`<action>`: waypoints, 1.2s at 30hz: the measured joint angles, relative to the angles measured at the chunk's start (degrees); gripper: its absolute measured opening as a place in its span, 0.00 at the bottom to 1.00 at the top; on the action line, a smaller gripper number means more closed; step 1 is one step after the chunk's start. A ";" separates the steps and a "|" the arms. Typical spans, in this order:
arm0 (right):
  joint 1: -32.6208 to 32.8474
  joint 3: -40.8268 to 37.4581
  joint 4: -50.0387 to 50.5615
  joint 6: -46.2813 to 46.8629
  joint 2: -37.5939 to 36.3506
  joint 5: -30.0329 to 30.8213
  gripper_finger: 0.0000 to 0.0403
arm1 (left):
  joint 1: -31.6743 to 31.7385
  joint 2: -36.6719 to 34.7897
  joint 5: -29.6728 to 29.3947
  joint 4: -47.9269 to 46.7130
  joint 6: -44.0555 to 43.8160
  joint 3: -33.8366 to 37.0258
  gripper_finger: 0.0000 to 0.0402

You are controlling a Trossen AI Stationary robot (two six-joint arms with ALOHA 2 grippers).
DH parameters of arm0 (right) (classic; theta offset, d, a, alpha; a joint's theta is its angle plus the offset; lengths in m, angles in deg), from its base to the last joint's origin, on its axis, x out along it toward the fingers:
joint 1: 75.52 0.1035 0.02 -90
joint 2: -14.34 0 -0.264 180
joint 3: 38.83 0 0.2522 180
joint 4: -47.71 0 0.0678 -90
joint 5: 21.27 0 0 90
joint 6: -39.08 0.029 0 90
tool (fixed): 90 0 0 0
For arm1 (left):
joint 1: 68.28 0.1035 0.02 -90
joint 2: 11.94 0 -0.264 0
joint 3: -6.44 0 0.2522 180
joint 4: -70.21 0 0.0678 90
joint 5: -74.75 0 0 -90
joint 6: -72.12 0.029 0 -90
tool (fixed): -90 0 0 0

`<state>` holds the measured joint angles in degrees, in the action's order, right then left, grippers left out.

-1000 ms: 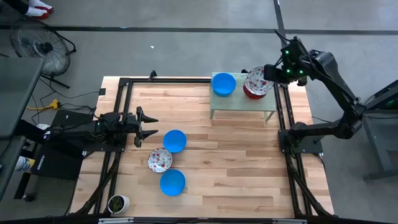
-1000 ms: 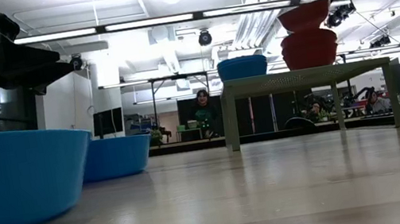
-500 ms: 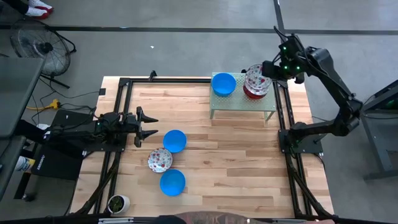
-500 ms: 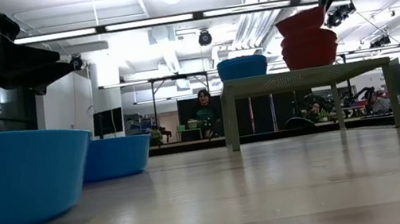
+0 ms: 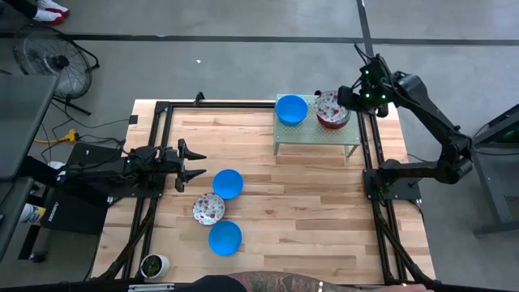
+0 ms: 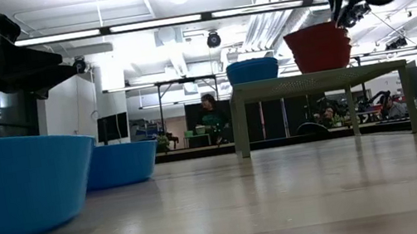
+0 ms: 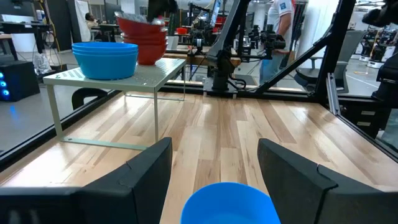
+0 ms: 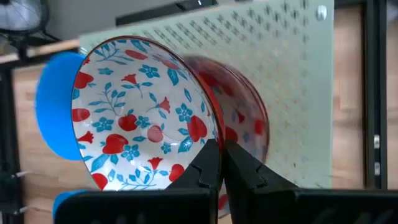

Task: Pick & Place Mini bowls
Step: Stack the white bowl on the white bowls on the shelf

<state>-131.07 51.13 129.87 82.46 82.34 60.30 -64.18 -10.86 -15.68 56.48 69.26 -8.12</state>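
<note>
My right gripper [image 5: 350, 99] is shut on a white red-flowered mini bowl [image 8: 140, 115] over the stack of flowered bowls [image 5: 332, 111] on the green perforated stand [image 5: 316, 138] at the table's far right. Beside that stack stands a stack of blue mini bowls [image 5: 291, 109]. On the table's left half lie two blue bowls [image 5: 228, 183] [image 5: 225, 238] and one flowered bowl [image 5: 209, 208], each resting on its base. My left gripper [image 5: 195, 162] waits open and level at the left, with the nearer blue bowl [image 7: 230, 202] in front of its fingers. My right gripper pinches the flowered bowl's rim [image 8: 211, 138] on the side toward the table's right, one finger inside the bowl and one outside. The fingers slant down from the far right. The bowl is tilted and nests in the top of the stack [image 6: 319, 47]; whether it rests there I cannot tell.
Black frame rails [image 5: 371, 154] run along the table's left and right sides. A small white cup with a green plant [image 5: 153, 264] stands at the near left corner. Bare wood lies between the stand and the near edge. A person's tattooed arm shows at the near edge.
My right gripper has sunk toward the stand and shifted slightly toward the table's left, staying shut on the flowered bowl. The bowl has come down from above the stack into its top.
</note>
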 joint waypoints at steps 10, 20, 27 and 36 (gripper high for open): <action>0.00 -5.13 -4.09 1.26 -2.43 -1.25 0.00 | 0.00 0.00 0.00 0.00 0.00 0.00 0.58; -0.37 -5.13 -3.08 0.37 -3.93 -0.58 0.00 | 0.00 0.00 0.00 -0.02 0.00 0.02 0.58; -0.52 -5.13 -1.40 -0.30 -4.02 0.02 0.00 | 0.02 0.01 0.00 0.00 0.01 0.00 0.58; -1.49 -5.13 -0.56 -1.64 -4.02 0.64 0.00 | 0.00 0.02 0.01 -0.01 0.02 0.00 0.58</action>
<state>-132.56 46.00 129.31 80.82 78.32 60.93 -64.18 -10.84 -15.67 56.47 69.28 -8.12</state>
